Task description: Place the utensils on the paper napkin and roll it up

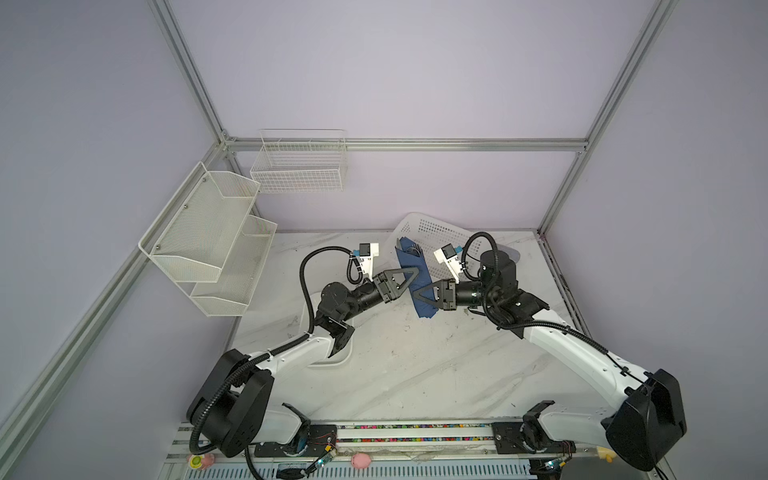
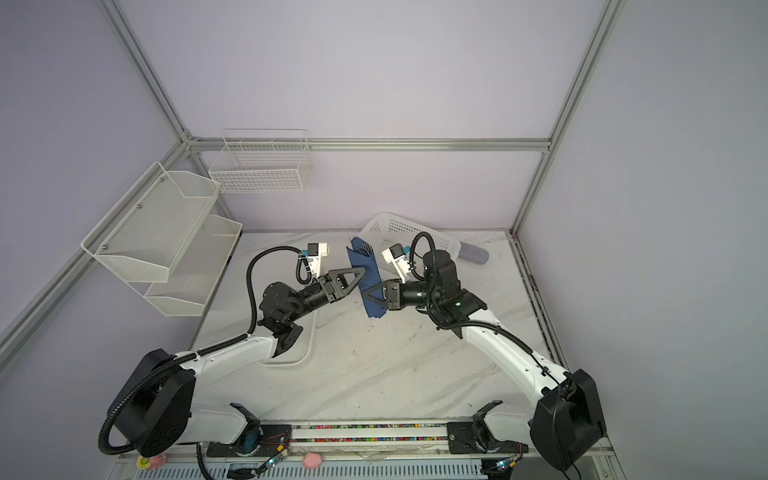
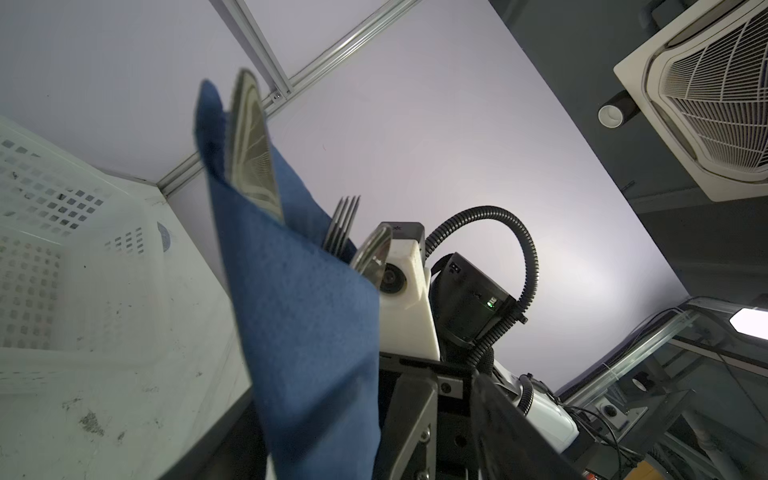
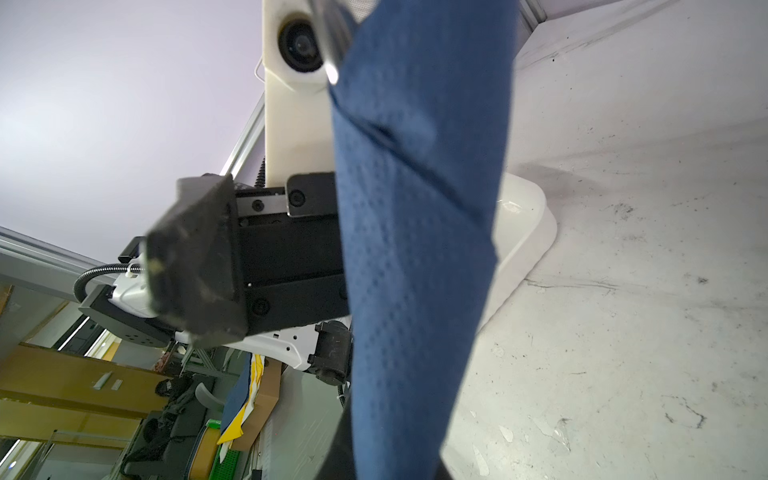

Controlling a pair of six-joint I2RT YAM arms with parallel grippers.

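Left wrist view: the paper napkin [image 3: 299,324], rolled round the utensils [image 3: 343,220], is pinched by right claw [image 1: 417,293] above worktop [image 1: 415,365] at 12 o'clock; left claw [image 1: 409,279] gapes beside. Rolling looks done; next, lower gently.

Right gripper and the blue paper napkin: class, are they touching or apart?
Touching. In both top views the right gripper is shut on the rolled paper napkin; the right wrist view shows the roll emerging from its grip.
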